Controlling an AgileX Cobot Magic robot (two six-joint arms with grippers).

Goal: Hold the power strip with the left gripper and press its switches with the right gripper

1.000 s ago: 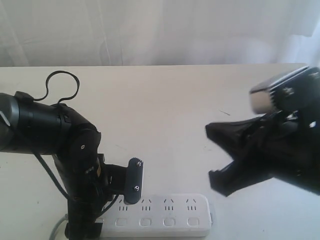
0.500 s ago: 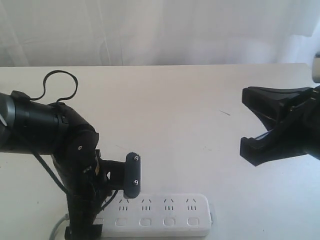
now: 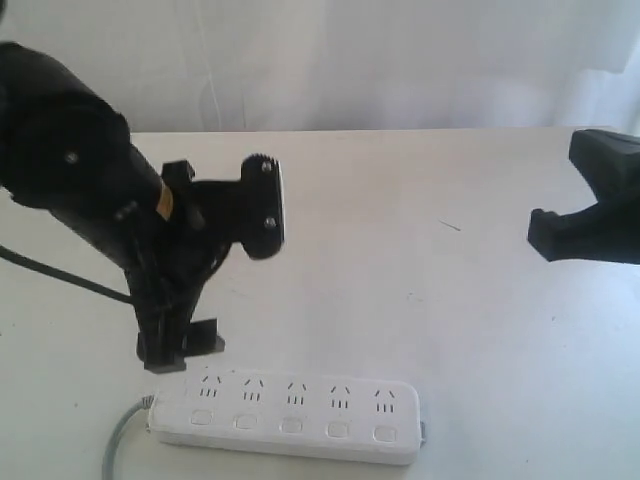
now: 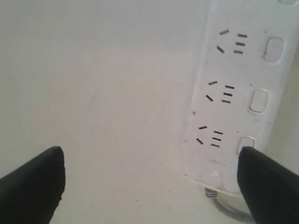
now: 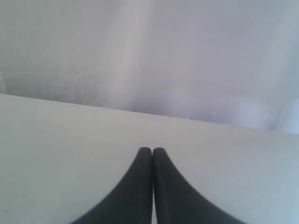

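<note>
The white power strip (image 3: pixel 300 395) lies flat near the table's front edge, with its grey cord (image 3: pixel 118 445) leaving the left end. Its row of switches (image 3: pixel 291 426) runs along the near side. My left gripper (image 3: pixel 222 275) hangs open above the strip's left end and touches nothing. One finger plate (image 3: pixel 266 205) is high and the other finger (image 3: pixel 181 345) is also well above the strip. In the left wrist view the left gripper (image 4: pixel 150 156) is wide open beside the power strip (image 4: pixel 236 93) and its switches (image 4: pixel 259 101). My right gripper (image 3: pixel 548 228) sits far right, away from the strip. In its own view the right gripper (image 5: pixel 152 150) is shut on nothing.
The white table (image 3: pixel 400 250) stretches back to a pale curtain (image 3: pixel 350 60). The bulky left arm (image 3: pixel 70 170) leans over the table's left side.
The left arm has risen off the strip's left end, uncovering the fifth socket group. The right gripper has drawn back to the right edge of the view.
</note>
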